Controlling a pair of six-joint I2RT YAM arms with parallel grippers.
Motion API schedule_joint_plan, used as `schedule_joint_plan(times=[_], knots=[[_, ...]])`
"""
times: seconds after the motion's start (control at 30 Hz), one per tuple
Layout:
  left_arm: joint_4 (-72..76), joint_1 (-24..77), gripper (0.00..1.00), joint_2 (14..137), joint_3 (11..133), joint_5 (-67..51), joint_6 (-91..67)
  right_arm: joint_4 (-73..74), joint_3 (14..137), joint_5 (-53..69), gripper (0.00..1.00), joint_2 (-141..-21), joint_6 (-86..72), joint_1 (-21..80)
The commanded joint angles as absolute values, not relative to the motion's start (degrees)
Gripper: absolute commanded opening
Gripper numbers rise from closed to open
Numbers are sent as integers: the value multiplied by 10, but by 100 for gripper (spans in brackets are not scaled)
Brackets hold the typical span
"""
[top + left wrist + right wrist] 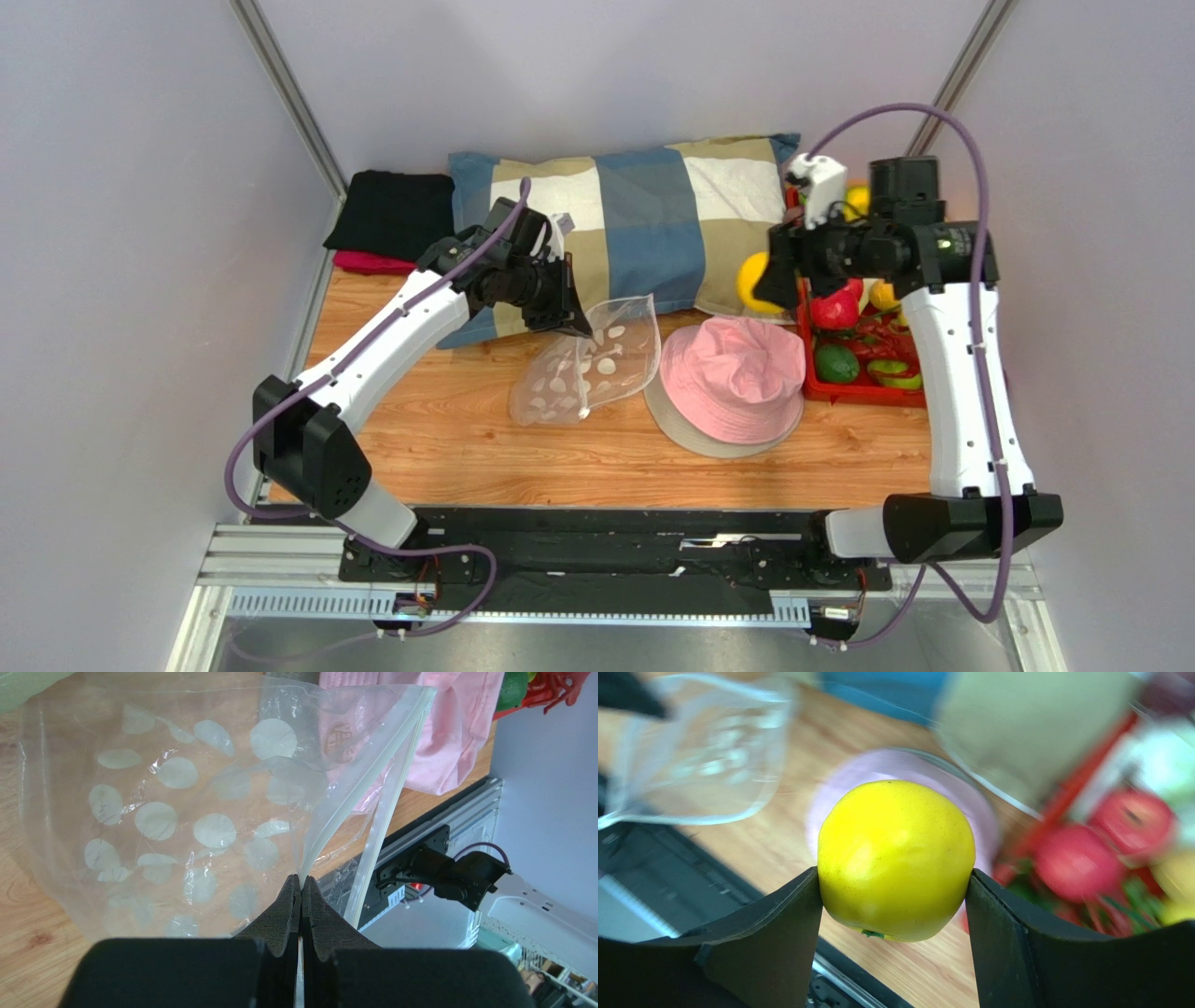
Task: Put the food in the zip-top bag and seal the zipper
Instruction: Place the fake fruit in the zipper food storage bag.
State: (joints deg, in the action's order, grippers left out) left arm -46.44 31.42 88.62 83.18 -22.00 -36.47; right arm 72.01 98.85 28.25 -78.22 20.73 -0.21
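The clear dotted zip-top bag [589, 361] hangs slack over the wooden table, left of the pink hat. My left gripper [571, 317] is shut on its top edge; in the left wrist view the gripper [301, 882] pinches one lip of the pale zipper strip [365, 777], with the bag [175, 812] spread below. My right gripper [769, 283] is shut on a glossy yellow fruit [758, 284], held above the table beside the red tray. In the right wrist view the yellow fruit [896, 857] fills the gap between the fingers [773, 931]. More food lies in the tray: red [838, 305] and green [838, 364] pieces.
A pink hat [730, 381] lies between bag and red tray [877, 395]. A checked pillow [659, 210] lies along the back, with black and red cloth [393, 217] at back left. Grey walls stand on both sides.
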Motion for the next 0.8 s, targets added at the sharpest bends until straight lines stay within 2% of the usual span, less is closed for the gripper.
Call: schedule_joint_plan(times=[0.0,0.13,0.3,0.63,0.7,0.77], knots=[[-463,309,0,887,861,-252,-352,685,998,366,48,-778,166,100],[-452,298,0,891,851,-295,-367,618,979,383,49,-791,156,205],[-435,290,0,892,850,-376,-376,564,962,329,50,-827,181,321],[-412,274,0,880,853,-519,-406,569,958,253,50,-872,219,392],[-400,268,0,880,836,-540,-414,582,947,233,52,-877,234,404],[-389,259,0,880,821,-549,-419,593,937,208,66,-883,243,415]])
